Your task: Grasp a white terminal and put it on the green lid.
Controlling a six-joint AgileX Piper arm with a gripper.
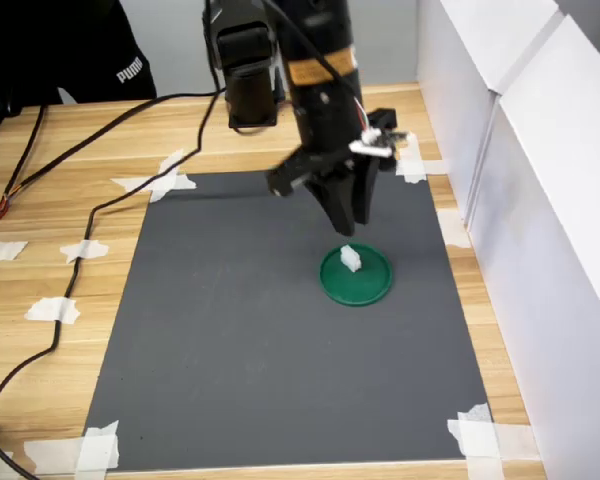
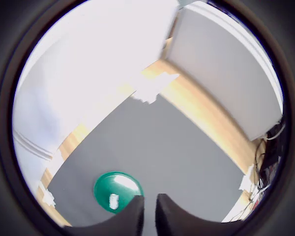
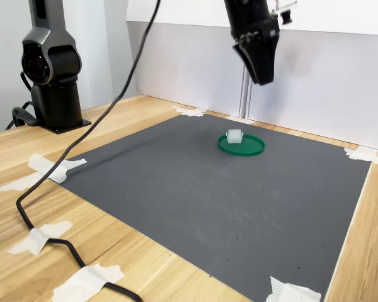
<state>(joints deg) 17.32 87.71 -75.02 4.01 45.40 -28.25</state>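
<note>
Wooden table (image 1: 70, 215) with a dark grey mat (image 1: 240, 340) taped down at the corners, white panels (image 1: 540, 200) boxing it in on the first exterior view's right. Gripper (image 1: 348, 228) hangs in the air with nothing in it; in the wrist view the two fingers (image 2: 132, 216) stand partly open, with a small gap between them, closing and empty. Terminal (image 1: 351, 258) is already sitting on the lid (image 1: 372, 284), a bit off centre, below the fingertips and well clear of them. Second exterior view shows the same: terminal (image 3: 234, 135) on the lid (image 3: 249, 148), gripper (image 3: 262, 77) high above, not touching either.
</note>
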